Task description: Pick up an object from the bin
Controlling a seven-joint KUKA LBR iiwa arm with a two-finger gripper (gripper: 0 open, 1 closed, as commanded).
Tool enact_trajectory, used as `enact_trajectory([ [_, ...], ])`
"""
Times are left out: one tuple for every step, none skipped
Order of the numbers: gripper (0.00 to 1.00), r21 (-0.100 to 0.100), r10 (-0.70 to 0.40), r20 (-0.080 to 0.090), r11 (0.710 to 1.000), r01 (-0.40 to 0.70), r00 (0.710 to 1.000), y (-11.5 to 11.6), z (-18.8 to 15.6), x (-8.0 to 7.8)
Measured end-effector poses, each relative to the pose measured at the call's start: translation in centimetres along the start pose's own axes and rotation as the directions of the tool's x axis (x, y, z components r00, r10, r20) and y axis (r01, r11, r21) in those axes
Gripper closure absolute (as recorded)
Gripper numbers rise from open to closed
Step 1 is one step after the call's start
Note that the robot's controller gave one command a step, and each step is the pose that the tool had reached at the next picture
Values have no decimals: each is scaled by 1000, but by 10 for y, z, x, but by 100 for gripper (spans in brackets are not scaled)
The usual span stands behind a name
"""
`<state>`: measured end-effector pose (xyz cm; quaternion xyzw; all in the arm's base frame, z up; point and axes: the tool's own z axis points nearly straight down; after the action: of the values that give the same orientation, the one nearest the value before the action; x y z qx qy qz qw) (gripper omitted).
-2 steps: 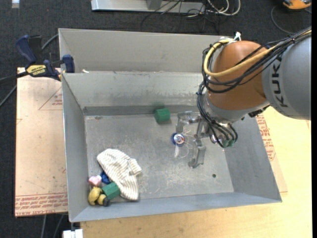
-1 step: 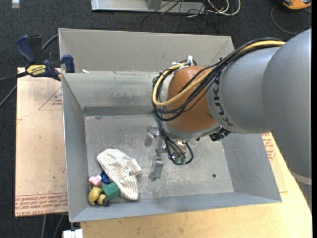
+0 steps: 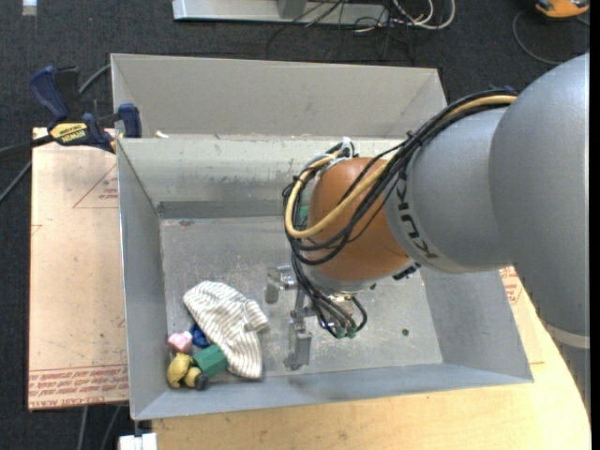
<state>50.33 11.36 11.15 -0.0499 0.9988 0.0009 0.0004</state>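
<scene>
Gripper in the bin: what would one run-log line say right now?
gripper: open, empty | place: above bin floor, beside striped cloth | small toys: heaped by cloth | pick: not yet

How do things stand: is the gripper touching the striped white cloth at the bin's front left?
Apart. The camera view shows a strip of bare bin floor between the gripper and the right edge of the striped cloth.

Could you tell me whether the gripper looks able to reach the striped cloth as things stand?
Probably yes: the gripper hangs just right of the striped cloth, nothing lies on top of it, and the small toys sit at its left side.
</scene>
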Motion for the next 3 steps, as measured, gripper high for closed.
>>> enact_trajectory([
  [0, -7, 89, 4, 996, -89, 996, 51, 40, -6],
  [0, -2, -48, 10, 999, 48, 999, 40, 40, 1],
  [100, -7, 81, 7, 997, -81, 997, 114, 41, -2],
])
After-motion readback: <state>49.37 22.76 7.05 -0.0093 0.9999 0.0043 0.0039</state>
